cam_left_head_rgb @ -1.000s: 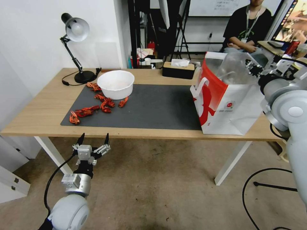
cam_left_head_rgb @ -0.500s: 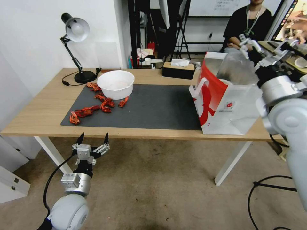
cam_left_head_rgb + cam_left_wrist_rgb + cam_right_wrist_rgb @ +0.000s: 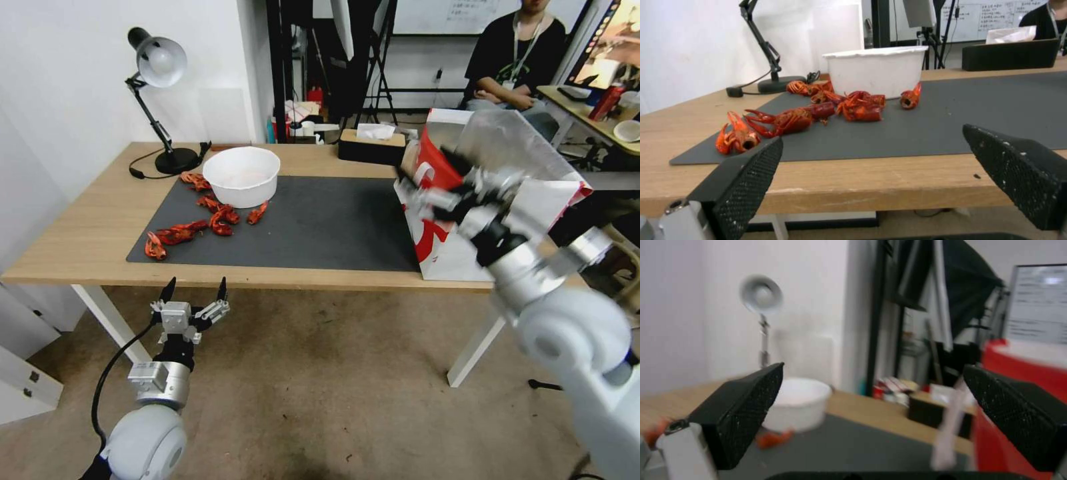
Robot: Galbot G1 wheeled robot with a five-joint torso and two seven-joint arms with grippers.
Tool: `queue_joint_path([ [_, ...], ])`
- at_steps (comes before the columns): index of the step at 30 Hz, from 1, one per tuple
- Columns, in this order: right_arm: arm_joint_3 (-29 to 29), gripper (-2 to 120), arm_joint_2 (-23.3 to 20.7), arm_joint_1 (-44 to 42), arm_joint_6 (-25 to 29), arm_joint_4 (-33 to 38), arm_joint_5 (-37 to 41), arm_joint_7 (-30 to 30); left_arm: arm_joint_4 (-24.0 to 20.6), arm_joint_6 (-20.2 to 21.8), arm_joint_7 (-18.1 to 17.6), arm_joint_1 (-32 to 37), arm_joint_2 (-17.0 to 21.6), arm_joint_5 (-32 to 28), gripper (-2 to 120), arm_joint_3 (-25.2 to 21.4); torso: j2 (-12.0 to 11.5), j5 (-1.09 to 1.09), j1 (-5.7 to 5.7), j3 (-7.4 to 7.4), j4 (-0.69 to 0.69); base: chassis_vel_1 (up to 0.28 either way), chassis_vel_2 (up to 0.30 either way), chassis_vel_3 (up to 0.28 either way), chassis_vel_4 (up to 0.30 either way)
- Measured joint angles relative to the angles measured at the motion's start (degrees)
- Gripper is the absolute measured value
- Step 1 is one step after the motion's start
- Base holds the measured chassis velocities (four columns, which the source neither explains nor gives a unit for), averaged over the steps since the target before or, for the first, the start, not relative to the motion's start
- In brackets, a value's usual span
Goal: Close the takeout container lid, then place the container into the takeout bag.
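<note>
Hovering in front of the takeout bag (image 3: 527,167), the right gripper (image 3: 433,183) sits at about 2 o'clock in the head view, its black fingers spread apart with nothing between them; its arm reaches in from the 4 o'clock corner and covers the bag's lower front; the bag stands upright at the right end of the wooden table (image 3: 93,233), just off the edge of the dark grey mat (image 3: 320,227), its silver foil lining showing at the open mouth and its white loop handle at the red side; whether the takeout container lies inside cannot be told. From the right wrist view the red bag (image 3: 1022,390) is close by, with the white bowl (image 3: 795,403) farther off. The left gripper (image 3: 193,290) is parked below the table's near edge at about 7 o'clock, fingers spread and empty; the left wrist view looks between its pads (image 3: 746,176) across the mat to red crayfish (image 3: 786,121) scattered beside the white bowl (image 3: 876,70); a desk lamp (image 3: 157,67) stands at 10 o'clock; a tissue box (image 3: 372,143) sits at 12 o'clock.
</note>
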Motion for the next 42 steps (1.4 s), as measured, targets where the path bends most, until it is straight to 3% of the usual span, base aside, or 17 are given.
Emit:
queue_joint_path([
  [5, -1.94, 100, 2.74, -7.18, 2.65, -0.95, -11.06, 7.59, 0.01, 0.01, 0.0, 0.19, -0.38, 0.06, 100, -0.01, 0.0, -0.01, 0.0, -0.01, 0.0, 0.0, 0.0, 0.0, 0.0],
  [13, -2.98, 100, 6.15, -14.01, 10.25, -5.49, -16.75, 11.47, 0.19, 0.01, 0.01, 0.14, -0.51, 0.07, 100, 0.0, -0.01, -0.01, 0.0, -0.01, -0.01, 0.0, 0.0, 0.0, 0.0],
  [15, -5.5, 100, 7.95, -16.16, 13.66, -7.81, -19.05, 13.8, 0.27, 0.01, 0.0, 0.12, -0.58, 0.07, 100, 0.13, -0.01, 0.0, 0.0, -0.01, 0.0, 0.0, 0.0, 0.0, 0.0],
  [23, -8.93, 100, 10.62, -17.8, 15.95, -9.72, -21.91, 17.62, 0.27, -0.03, 0.02, 0.34, -0.5, 0.03, 100, 0.27, -0.01, 0.0, 0.0, -0.01, 0.0, 0.0, 0.0, 0.0, 0.0],
  [42, -9.9, 100, 12.11, -19.95, 17.11, -9.81, -23.55, 18.26, 0.27, -1.19, 0.23, 1.63, -0.64, 0.11, 100, 0.2, 0.0, 0.0, 0.0, -0.01, 0.0, 0.0, 0.0, 0.0, 0.0],
])
